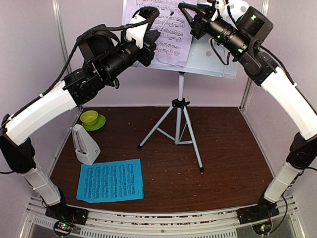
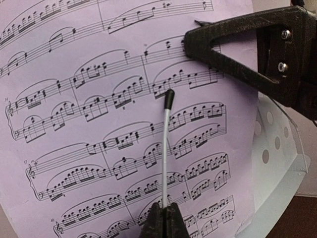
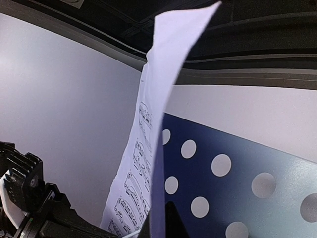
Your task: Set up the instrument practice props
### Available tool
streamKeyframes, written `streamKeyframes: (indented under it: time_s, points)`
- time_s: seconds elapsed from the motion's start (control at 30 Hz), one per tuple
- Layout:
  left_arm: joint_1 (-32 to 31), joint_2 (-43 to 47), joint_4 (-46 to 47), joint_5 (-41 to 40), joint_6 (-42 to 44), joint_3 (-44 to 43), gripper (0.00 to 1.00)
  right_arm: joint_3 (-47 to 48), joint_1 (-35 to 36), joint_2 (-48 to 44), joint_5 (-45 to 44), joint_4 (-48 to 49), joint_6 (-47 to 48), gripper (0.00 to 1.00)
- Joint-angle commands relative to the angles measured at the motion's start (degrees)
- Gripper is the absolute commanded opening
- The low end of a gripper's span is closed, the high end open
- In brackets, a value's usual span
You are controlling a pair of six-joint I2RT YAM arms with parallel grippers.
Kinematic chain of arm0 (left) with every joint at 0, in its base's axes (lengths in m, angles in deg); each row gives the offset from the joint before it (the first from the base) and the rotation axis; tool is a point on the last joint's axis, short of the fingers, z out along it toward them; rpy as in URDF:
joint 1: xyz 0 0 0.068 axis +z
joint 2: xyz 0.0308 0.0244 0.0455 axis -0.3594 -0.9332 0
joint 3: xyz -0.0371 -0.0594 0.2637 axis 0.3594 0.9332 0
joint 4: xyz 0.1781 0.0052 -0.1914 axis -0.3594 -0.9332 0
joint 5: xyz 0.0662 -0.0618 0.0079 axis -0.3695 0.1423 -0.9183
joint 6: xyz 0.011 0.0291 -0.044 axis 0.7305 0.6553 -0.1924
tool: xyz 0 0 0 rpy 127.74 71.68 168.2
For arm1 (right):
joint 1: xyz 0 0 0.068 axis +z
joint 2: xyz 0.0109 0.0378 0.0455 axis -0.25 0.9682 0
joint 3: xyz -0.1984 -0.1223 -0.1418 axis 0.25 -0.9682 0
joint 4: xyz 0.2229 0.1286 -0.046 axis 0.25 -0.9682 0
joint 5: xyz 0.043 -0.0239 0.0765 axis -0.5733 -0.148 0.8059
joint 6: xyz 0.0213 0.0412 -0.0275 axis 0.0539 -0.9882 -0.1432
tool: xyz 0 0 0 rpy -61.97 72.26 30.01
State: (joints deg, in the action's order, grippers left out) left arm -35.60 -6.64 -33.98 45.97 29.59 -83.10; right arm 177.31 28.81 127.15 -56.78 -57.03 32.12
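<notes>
The white perforated music stand (image 1: pixel 213 62) on its silver tripod (image 1: pixel 179 124) holds a lilac sheet-music page (image 1: pixel 166 29). My left gripper (image 1: pixel 158 32) is shut on the stand's thin wire page-holder (image 2: pixel 165 144), which lies across the lilac page (image 2: pixel 89 124); its fingertips (image 2: pixel 157 223) meet at the bottom edge. My right gripper (image 1: pixel 184 9) is shut on the lilac page's edge (image 3: pixel 161 124), in front of the perforated desk (image 3: pixel 237 168); its black finger also shows in the left wrist view (image 2: pixel 233 44). The cyan page (image 1: pixel 111 180) lies flat at the front left. The white metronome (image 1: pixel 85 145) stands behind it.
A lime-green bowl (image 1: pixel 90 117) on a saucer sits at the back left of the brown table (image 1: pixel 223 163). The tripod legs spread over the table's middle. Pale walls close in the back and both sides.
</notes>
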Motion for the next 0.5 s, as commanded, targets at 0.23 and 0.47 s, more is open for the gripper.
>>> streamKeyframes:
  time_s: [0.23,0.47]
  points:
    - [0.4,0.6,2.1,0.4,-0.8,-0.6,0.00,0.0,-0.4,-0.1,1.3,2.1,-1.0,0.32]
    - [0.4,0.2,2.1,-0.2,-1.2,-1.1,0.00,-1.1,-0.4,-1.4,0.0,2.3,-0.8,0.42]
